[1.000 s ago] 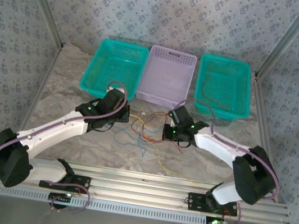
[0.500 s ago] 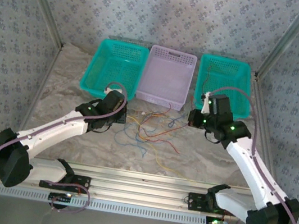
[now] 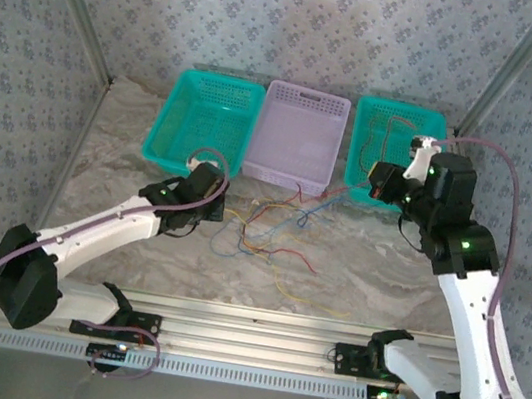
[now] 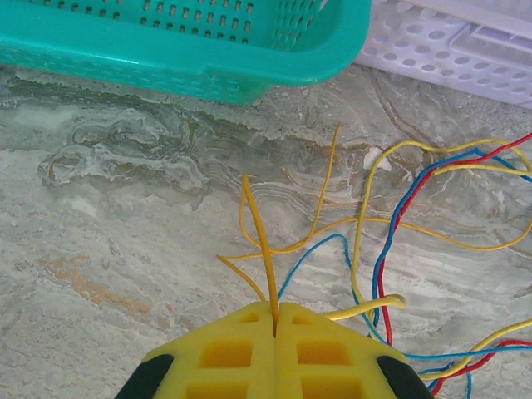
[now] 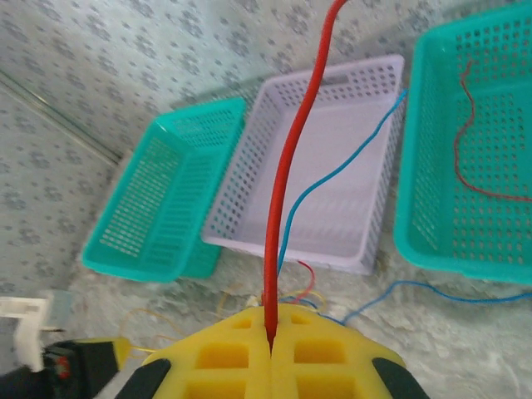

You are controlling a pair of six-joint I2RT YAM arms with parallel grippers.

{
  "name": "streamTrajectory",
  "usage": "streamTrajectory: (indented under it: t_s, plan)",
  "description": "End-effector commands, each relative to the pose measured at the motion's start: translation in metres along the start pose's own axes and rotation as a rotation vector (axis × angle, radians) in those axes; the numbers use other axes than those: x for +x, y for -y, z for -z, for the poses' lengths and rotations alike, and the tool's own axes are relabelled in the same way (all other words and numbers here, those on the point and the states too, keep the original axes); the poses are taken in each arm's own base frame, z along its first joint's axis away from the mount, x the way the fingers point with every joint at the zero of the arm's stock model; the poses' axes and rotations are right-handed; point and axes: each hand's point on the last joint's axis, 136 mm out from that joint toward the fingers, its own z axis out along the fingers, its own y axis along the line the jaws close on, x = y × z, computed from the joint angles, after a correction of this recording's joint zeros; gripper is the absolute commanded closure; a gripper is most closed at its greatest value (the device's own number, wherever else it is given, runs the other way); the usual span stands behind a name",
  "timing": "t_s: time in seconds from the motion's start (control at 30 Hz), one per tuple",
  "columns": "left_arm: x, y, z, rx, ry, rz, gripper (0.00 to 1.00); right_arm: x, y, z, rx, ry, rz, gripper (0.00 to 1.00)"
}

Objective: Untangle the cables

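Both grippers are clenched on single strands. The right gripper [image 5: 270,342] is raised above the table by the front of the right teal basket [image 3: 402,107] and grasps a red wire [image 5: 287,183], which runs straight up out of its closed yellow pads. The left gripper [image 4: 274,316] is low over the surface and grasps a yellow wire [image 4: 259,241] that stands up from its closed pads. On the marble-patterned table [image 3: 364,286], three baskets sit in a row at the far side: the left teal basket [image 3: 219,78], the lavender basket [image 3: 285,175] and the right teal one. The cables [image 3: 260,234] lie in a loose tangle of yellow, red and blue on the table between the two grippers, just in front of the lavender basket. A blue wire [image 5: 309,189] lifts alongside the held red one, and a separate red strand [image 5: 459,158] lies inside the right teal basket.
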Motion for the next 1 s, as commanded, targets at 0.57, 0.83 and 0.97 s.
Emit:
streamTrajectory:
  t_s: [0.57,0.83,0.97]
  plan:
    - [-0.01,0.02,-0.007,0.08,0.003,0.0,0.77,-0.085,-0.069,0.079,-0.241,0.314,-0.021,1.0]
    - [-0.044,0.053,0.049,0.333,0.14,0.043,0.18,-0.045,-0.057,0.029,-0.281,0.181,-0.046,1.0]
    - [-0.055,0.073,0.077,0.478,0.175,0.051,0.06,-0.031,-0.051,0.013,-0.282,0.14,-0.052,1.0]
